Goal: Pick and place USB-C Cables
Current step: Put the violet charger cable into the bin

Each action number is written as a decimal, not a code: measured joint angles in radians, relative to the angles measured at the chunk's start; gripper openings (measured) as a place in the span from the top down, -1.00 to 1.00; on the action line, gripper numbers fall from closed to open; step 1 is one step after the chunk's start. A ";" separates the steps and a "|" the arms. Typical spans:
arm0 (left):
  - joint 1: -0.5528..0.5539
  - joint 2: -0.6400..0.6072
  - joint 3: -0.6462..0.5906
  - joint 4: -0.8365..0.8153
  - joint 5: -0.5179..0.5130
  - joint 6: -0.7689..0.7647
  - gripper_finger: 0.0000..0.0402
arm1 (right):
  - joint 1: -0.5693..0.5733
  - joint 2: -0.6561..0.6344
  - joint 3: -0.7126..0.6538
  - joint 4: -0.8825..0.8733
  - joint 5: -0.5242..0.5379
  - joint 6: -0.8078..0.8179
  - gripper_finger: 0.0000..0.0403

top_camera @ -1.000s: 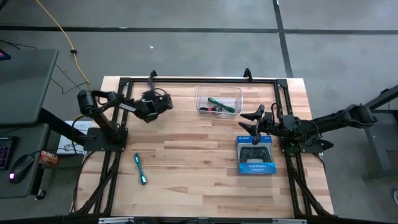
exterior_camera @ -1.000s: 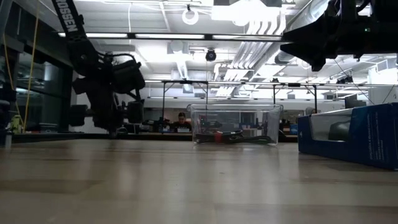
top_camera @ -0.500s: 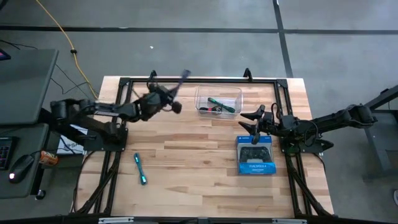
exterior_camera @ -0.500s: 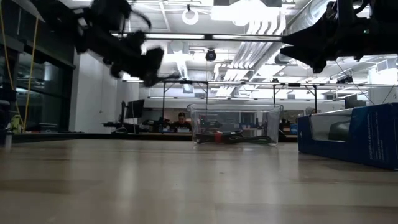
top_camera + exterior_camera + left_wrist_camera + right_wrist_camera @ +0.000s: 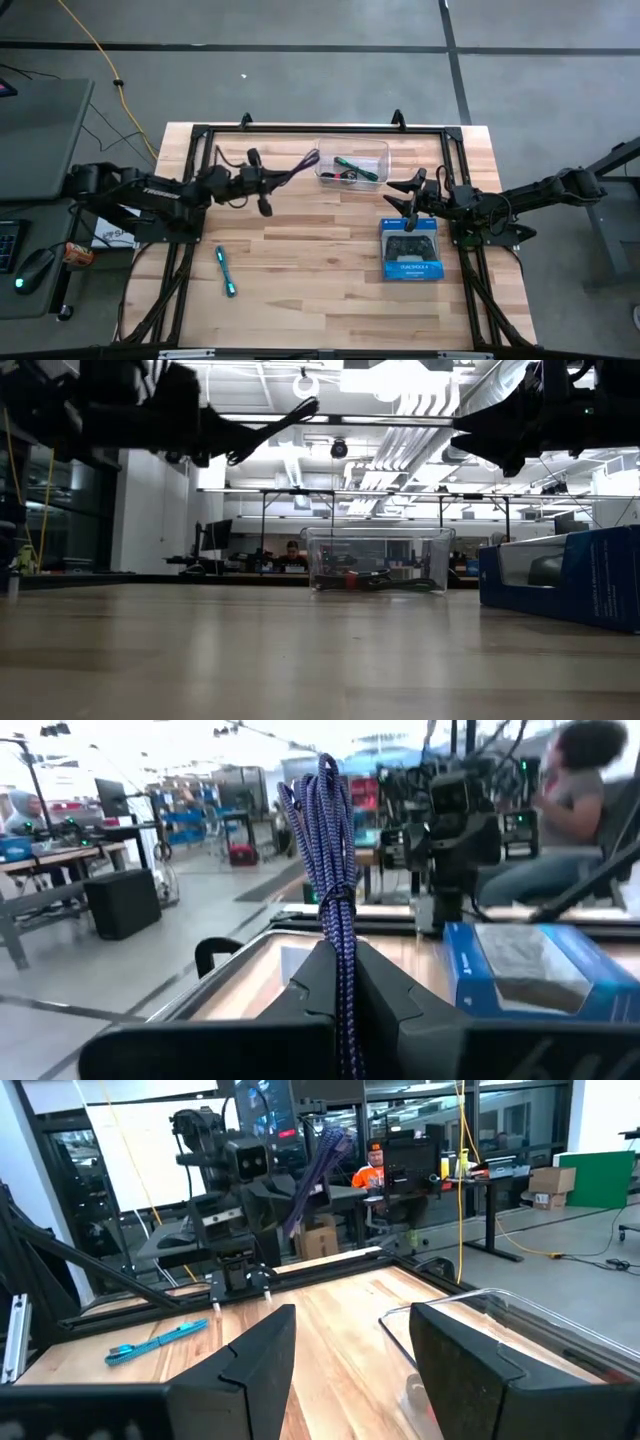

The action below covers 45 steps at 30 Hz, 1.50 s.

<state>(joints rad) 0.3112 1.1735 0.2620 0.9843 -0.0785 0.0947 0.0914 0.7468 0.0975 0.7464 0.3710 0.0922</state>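
From above, the left gripper hangs in the air just beside the clear tub, on its side away from the blue box, fingers clamped on the dark purple cable, whose free end reaches to the tub's near corner. Inside the tub lie the green cable and the black cable with red band. The cyan cable rests on the table well apart from the tub, beyond the left gripper. The right gripper hovers near the tub, over the box's edge, its fingers spread wide with nothing between them. At table height, the purple cable is carried high above the tub, off to one side, with the box on the tub's other side. From the left wrist, the fingers pinch the purple bundle upright, the box ahead. From the right wrist, the wide-set fingers frame the tub's rim; the cyan cable lies farther off, and the left gripper holds the purple cable aloft.
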 joint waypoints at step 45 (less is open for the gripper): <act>0.101 0.273 0.420 -0.313 -0.024 0.003 1.00 | 0.000 0.000 0.000 0.038 0.000 -0.041 0.06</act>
<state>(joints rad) 0.4121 1.4466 0.6816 0.6716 -0.1022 0.0978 0.0914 0.7467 0.0975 0.7841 0.3714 0.0517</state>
